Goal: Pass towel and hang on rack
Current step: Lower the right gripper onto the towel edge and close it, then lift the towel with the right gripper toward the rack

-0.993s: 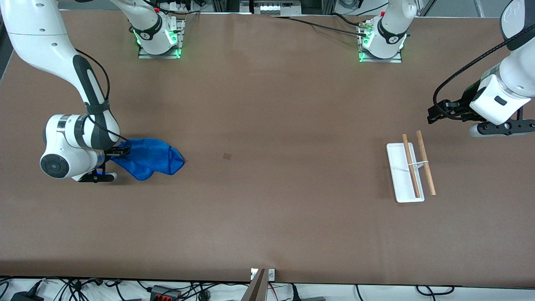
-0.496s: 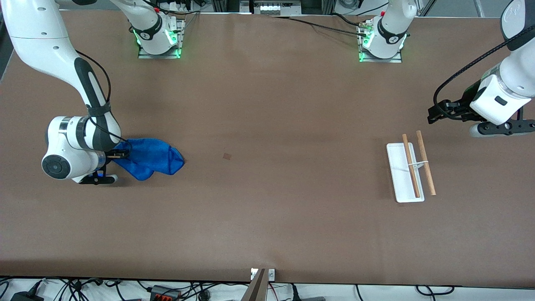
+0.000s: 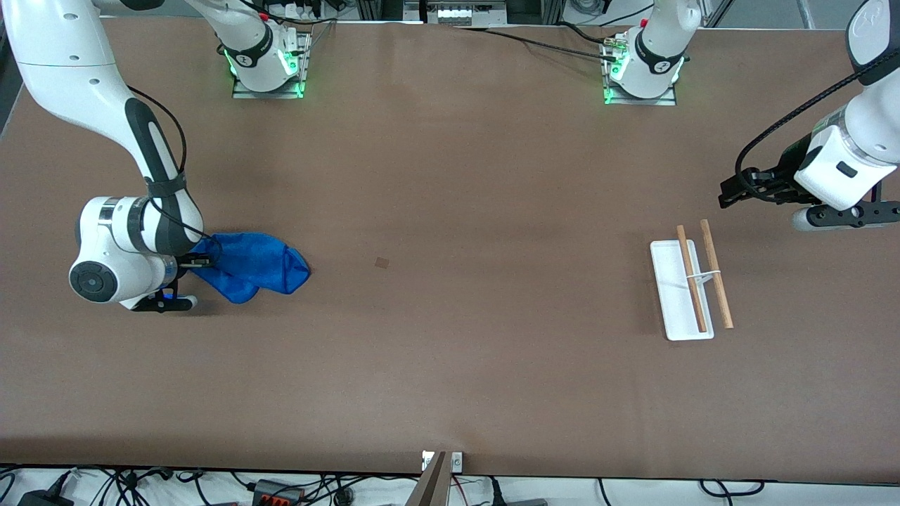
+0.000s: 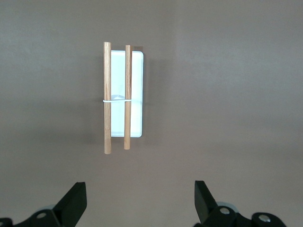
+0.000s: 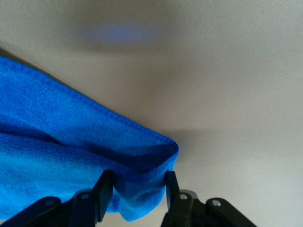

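Observation:
The blue towel [image 3: 256, 270] lies crumpled on the table at the right arm's end. My right gripper [image 3: 199, 262] is low at the towel's edge. In the right wrist view its fingers [image 5: 105, 187] are closing around a bunched corner of the towel [image 5: 71, 142], and the cloth fills the gap between them. The rack [image 3: 692, 284] stands on its white base with two wooden rods at the left arm's end. My left gripper [image 3: 731, 191] hangs open and empty in the air beside the rack. The left wrist view shows the rack [image 4: 118, 94] ahead of its spread fingers [image 4: 73, 201].
The brown table [image 3: 450, 211] is bare between the towel and the rack, apart from a small dark square mark [image 3: 382, 262]. Both arm bases [image 3: 267, 63] stand along the edge farthest from the front camera. Cables lie off the near edge.
My right arm has shifted slightly at the towel's edge, and the cloth there now looks tucked in at the gripper. The left gripper has stayed in place. The towel and rack lie where they were.

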### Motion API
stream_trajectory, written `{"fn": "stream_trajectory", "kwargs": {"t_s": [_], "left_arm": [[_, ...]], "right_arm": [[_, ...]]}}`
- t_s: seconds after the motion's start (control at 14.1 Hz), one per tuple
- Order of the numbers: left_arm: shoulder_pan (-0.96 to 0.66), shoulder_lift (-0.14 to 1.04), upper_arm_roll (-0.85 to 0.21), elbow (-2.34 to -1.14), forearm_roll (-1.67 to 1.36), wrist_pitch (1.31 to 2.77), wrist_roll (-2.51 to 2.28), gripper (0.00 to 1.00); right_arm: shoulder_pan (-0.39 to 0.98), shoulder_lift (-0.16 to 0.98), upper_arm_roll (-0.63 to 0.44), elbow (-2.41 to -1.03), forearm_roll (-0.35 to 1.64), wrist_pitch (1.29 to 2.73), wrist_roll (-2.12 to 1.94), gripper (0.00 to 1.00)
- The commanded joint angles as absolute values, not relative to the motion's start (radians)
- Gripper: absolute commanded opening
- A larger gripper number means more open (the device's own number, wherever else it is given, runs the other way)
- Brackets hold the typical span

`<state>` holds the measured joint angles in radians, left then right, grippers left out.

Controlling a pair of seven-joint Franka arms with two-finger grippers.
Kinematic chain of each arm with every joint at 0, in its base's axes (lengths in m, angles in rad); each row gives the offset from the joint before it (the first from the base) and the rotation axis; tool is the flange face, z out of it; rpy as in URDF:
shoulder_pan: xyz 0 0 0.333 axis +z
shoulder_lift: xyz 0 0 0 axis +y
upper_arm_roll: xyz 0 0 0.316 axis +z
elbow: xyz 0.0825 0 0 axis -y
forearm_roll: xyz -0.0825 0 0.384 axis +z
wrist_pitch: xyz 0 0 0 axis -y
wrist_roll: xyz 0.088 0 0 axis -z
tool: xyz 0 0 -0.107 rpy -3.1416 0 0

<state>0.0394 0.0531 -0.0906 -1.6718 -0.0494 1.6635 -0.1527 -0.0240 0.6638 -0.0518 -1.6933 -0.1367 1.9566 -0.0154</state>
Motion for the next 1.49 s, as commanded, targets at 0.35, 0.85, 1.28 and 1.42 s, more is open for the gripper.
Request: {"fn": "stream_trajectory", "kwargs": {"t_s": [0.35,0.85,1.28,1.42], "left_arm": [[0.048,0.067,-0.092,-1.640,-0.072,1.638,-0.130,1.00],[0.048,0.067,-0.092,-1.640,-0.072,1.638,-0.130,1.00],[0.049,0.067,-0.092,-1.640,-0.072,1.638,-0.129,1.00],[0.049,0.067,-0.092,-1.640,-0.072,1.638,-0.130,1.00]], "right_arm": [[-0.032,0.669,-0.043,-1.666,-0.129,1.918,-0.060,0.23],[-0.023,0.658,0.056,-1.358,-0.123,1.519,-0.167,0.00],[0.027,0.657,0.357,-1.148,-0.008,1.476,0.112,0.00],[0.070,0.660,0.457,-1.098,-0.005,1.499,0.284,0.00]]}}
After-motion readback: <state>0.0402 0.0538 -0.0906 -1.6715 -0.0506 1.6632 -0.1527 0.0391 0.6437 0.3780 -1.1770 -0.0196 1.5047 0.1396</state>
